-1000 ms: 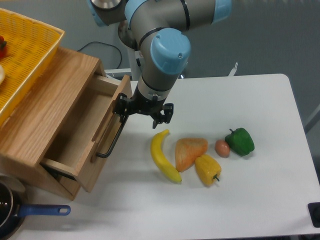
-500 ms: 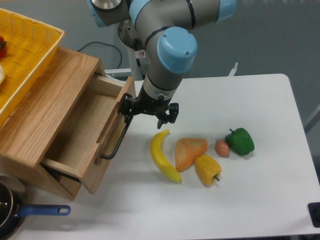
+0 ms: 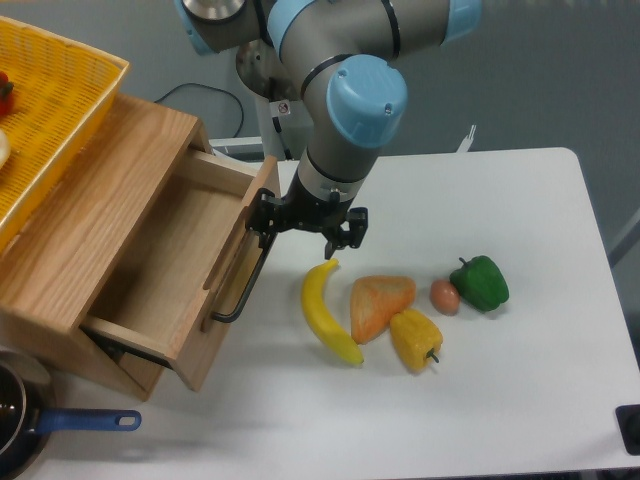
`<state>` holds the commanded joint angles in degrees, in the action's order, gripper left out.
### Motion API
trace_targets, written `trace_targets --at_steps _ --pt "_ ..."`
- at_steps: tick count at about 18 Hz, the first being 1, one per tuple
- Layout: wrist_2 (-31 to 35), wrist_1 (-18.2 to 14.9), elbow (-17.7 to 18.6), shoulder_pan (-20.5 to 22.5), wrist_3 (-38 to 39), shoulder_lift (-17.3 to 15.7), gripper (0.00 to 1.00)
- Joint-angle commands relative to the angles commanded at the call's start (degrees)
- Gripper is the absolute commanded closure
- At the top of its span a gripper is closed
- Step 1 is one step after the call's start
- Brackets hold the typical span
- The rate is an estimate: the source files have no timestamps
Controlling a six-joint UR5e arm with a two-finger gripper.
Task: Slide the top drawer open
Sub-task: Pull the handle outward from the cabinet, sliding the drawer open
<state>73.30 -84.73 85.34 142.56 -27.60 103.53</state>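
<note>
- Top drawer (image 3: 150,270): one, pulled well out of its cabinet (image 3: 90,200) at table's left.
- Gripper (image 3: 305,228): one, fingers spread wide, one hooked at handle (image 3: 245,285).
- Nearby: one banana (image 3: 326,312), two peppers.

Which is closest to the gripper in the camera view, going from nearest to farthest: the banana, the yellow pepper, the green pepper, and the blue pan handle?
From the gripper:
1. Banana, just below it on the table.
2. Yellow pepper, lower right, past the banana.
3. Green pepper, far right of the food row.
4. Blue pan handle, bottom left corner, beyond the top drawer.
</note>
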Motion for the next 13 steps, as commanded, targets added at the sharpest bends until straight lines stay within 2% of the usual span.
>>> trace_targets --at_steps 13 --pt "0.1 0.0 -0.6 1.7 -1.5 0.3 0.00"
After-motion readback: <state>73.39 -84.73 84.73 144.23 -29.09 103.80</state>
